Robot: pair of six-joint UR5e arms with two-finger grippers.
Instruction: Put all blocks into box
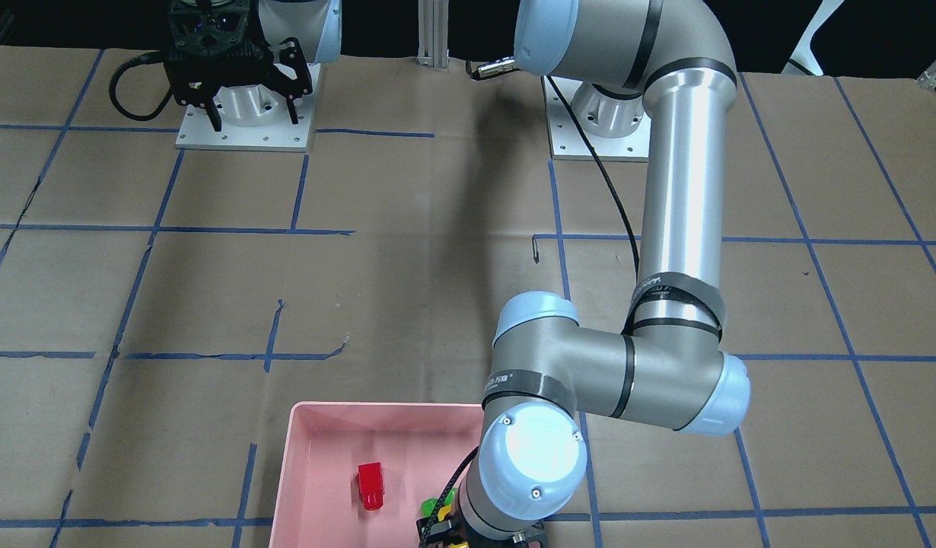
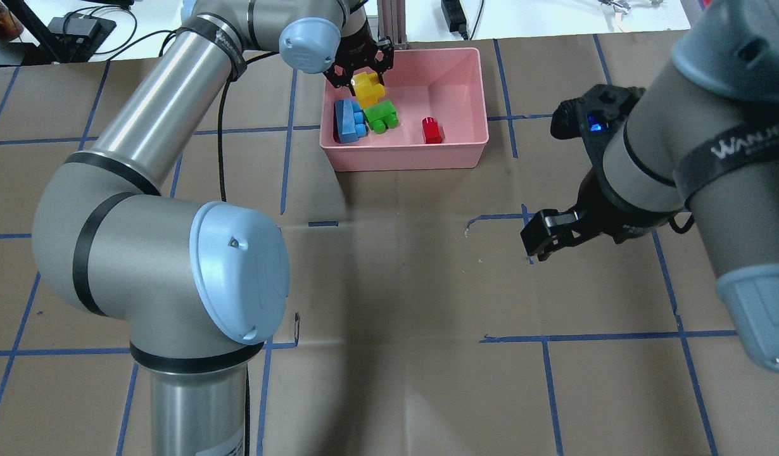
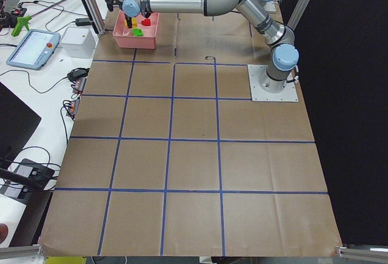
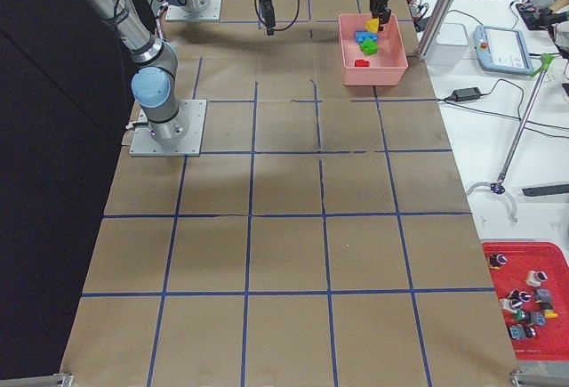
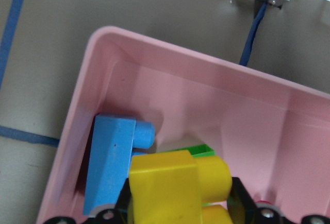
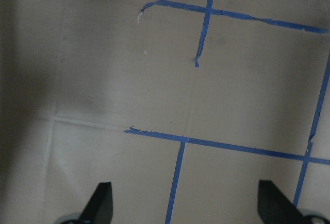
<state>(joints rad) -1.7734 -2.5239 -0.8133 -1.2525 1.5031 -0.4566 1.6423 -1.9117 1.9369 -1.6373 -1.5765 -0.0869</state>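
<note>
In the front-facing view the pink box [image 1: 308, 457] sits at the near edge of the table [image 1: 437, 266]. The red block [image 1: 370, 485] lies on its floor, and a sliver of the green block [image 1: 431, 504] shows beside the left arm [image 1: 681, 213]. The right gripper [image 1: 253, 118] hangs by its base, jaws apart and holding nothing. Overhead, the left gripper [image 2: 364, 79] is clamped on the yellow block [image 2: 368, 90] over the box's left part, above the green block and the light blue block [image 2: 347, 120], both inside. The left wrist view shows yellow between black fingers [image 5: 241, 199]. The right wrist view shows 2 spread fingertips [image 6: 100, 201] over the table.
</note>
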